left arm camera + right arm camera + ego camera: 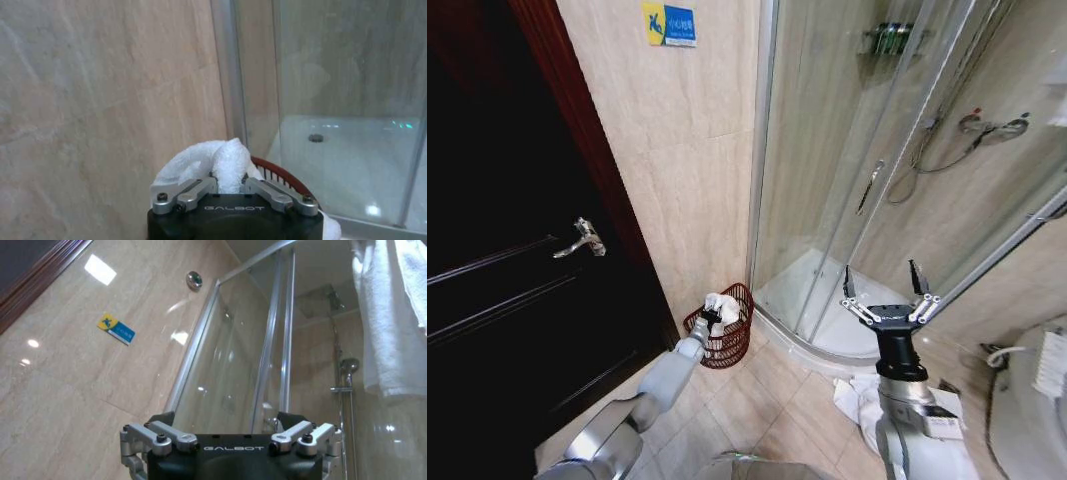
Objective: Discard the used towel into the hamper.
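Note:
The hamper point(727, 345) is a round basket of dark reddish-brown wicker on the floor in the corner between the tiled wall and the shower. My left gripper point(713, 318) hangs over its rim, shut on the white used towel point(724, 306). In the left wrist view the towel point(220, 160) bulges out between the fingers, with the hamper's rim point(283, 176) just beyond. My right gripper point(885, 293) is raised in front of the shower door, open and holding nothing.
A dark wooden door point(517, 270) with a metal handle point(582, 240) stands to the left. The glass shower enclosure point(877, 180) with its white tray point(827, 300) is to the right. A white cloth point(859, 400) lies on the floor tiles. A white towel point(390, 315) hangs high.

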